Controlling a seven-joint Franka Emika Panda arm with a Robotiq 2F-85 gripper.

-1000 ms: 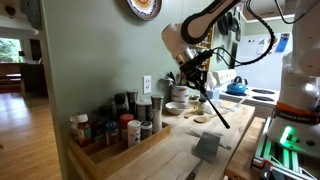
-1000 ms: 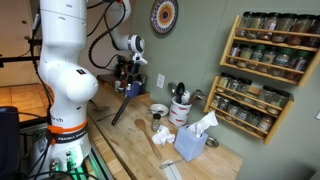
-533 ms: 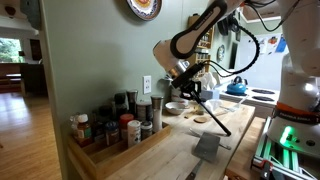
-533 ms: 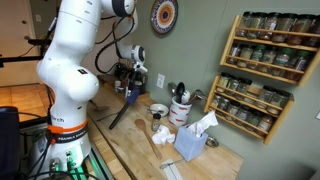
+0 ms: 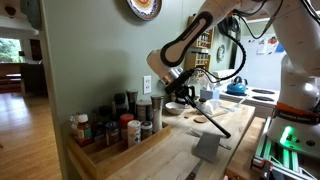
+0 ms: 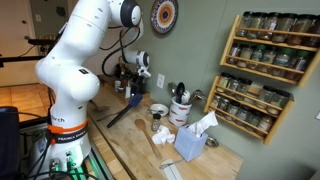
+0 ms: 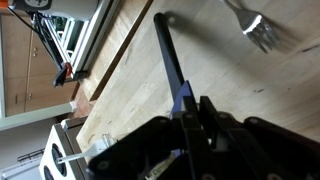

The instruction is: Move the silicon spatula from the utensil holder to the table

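Grips the silicon spatula (image 7: 171, 55) by its blue head in a clenched claw (image 5: 184, 90), well apart from the utensil holder (image 6: 180, 110), with the long handle slanting down and away toward the counter (image 7: 270, 100) (tip contact unclear), probably ready for lowering flat.

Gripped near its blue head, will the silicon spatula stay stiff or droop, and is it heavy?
Probably stiff: the silicon spatula runs straight from the gripper, with no sag. Slim, so likely light. Held near one end, it might pivot when its tip meets the table.
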